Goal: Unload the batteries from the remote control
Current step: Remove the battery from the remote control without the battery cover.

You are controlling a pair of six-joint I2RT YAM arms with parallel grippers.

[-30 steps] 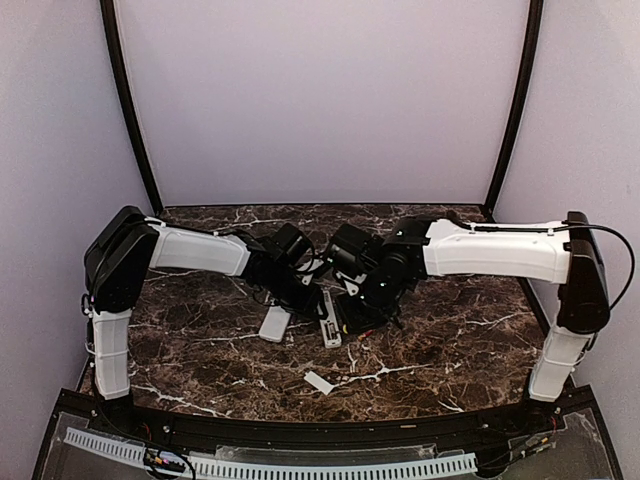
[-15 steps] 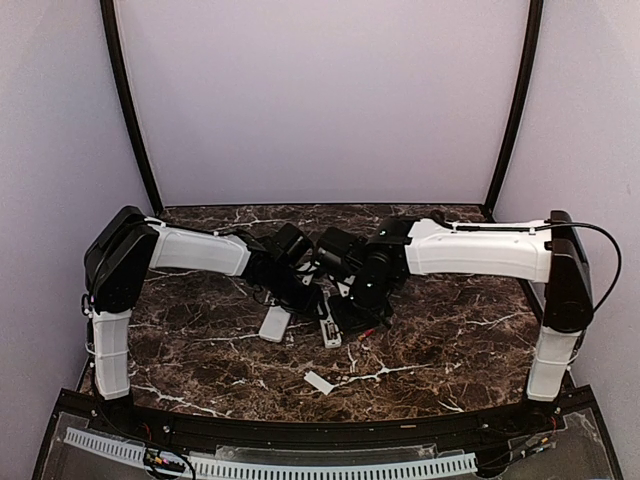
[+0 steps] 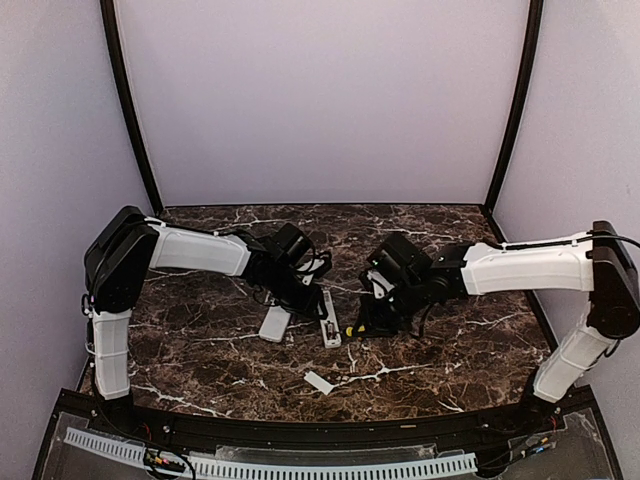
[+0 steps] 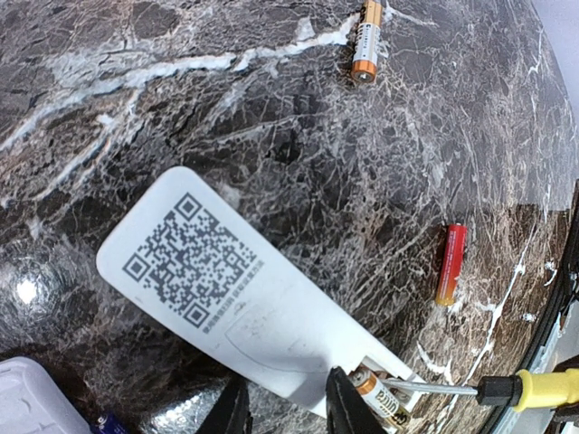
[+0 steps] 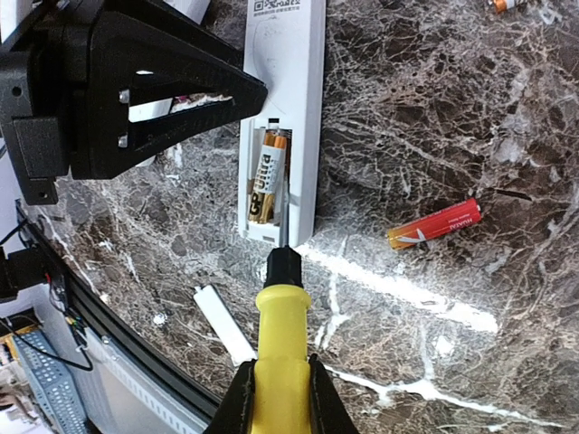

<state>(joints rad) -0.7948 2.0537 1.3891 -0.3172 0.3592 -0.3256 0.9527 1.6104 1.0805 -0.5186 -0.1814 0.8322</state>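
One remote control (image 3: 329,322) is seen on the table (image 3: 470,345) from above. At the left wrist, it is clamped by the left gripper (image 4: 289,411), with a red battery (image 4: 450,264) lying apart. At the right wrist, the screwdriver (image 5: 276,344) is grasped by the right gripper (image 5: 276,407), its tip beside one battery in the compartment.

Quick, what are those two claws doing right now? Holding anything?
Left gripper: closed on the remote control.
Right gripper: closed on the yellow-handled screwdriver.
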